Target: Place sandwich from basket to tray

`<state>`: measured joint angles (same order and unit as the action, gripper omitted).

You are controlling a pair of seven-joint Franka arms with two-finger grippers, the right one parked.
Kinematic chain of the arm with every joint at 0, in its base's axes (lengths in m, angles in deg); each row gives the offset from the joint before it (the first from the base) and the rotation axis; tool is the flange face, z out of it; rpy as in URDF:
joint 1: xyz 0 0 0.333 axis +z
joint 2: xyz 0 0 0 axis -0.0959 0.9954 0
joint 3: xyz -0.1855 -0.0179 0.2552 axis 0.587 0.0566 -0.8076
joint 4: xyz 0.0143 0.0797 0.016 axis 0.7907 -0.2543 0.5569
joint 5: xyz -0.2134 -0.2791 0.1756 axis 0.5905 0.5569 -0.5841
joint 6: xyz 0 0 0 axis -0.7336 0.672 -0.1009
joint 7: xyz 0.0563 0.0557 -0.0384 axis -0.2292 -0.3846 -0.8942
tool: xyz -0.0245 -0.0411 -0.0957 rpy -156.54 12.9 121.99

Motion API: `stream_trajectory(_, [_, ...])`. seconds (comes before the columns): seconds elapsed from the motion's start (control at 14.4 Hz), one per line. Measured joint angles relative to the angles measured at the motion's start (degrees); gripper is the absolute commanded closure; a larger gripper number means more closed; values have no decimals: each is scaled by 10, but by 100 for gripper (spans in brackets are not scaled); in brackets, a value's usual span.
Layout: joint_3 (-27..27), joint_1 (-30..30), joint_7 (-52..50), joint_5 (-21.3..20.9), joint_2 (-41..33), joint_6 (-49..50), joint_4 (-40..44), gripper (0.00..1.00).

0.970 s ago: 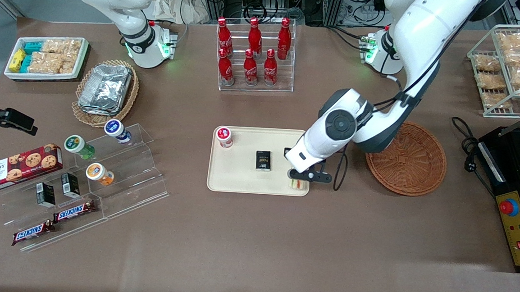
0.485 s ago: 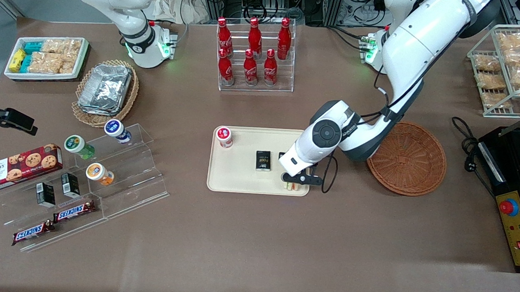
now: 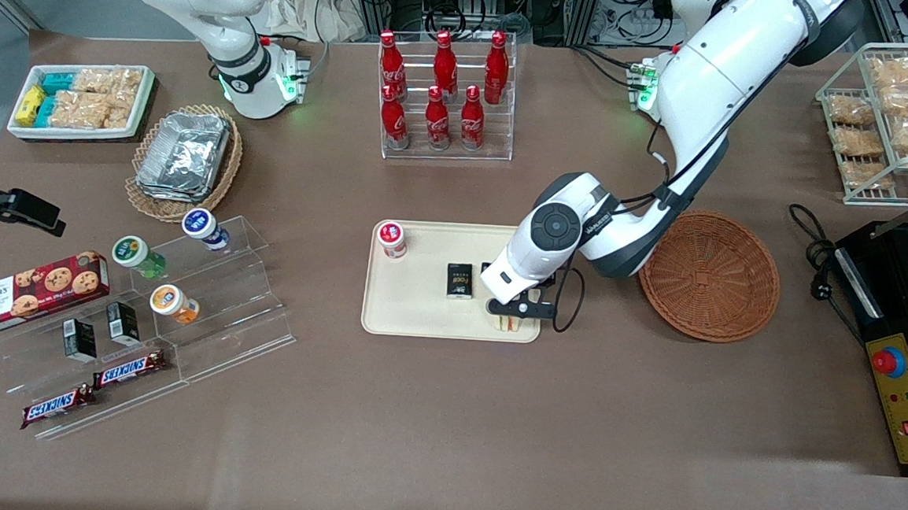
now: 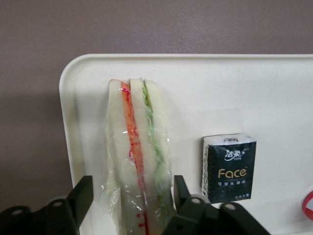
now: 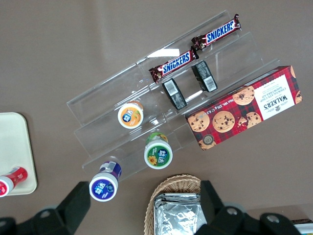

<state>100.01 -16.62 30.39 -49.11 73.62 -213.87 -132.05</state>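
While the left arm's black two-finger gripper (image 3: 510, 318) sits low over the corner of the flat cream-beige rectangular plastic tray (image 3: 411, 315) that is nearest the front camera and toward the working arm's end, its fingers (image 4: 84, 193) straddle the small triangular wedge sandwich in clear wrap (image 4: 139, 161), white bread with orange and green filling layers; fingers look spread, a gap visible on at least one side, not clearly pinching. Sandwich lies in the tray, close to its rim at that corner. Beside it on the tray lies a small black tissue pack marked "Face" (image 4: 229, 167), apart from the sandwich. A red-capped small bottle (image 3: 392, 238) lies at the tray's corner toward the parked arm. The round shallow reddish-brown woven wicker basket (image 3: 711, 275) sits on the brown table just beside the tray, toward the working arm's end.
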Motion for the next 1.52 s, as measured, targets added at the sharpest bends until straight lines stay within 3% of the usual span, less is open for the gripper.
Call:
stream_trajectory(0.35, [-7, 9, -92, -4, -35, 12, 28, 1])
stream_trajectory(0.83, [-18, 72, -107, 18, -188, 198, 93, 1])
stream_trajectory(1.11, [-109, 55, 26, 90, -293, 296, 94, 1])
stream_trajectory(1.52, [-245, 47, 301, 125, -394, 387, 64, 1])
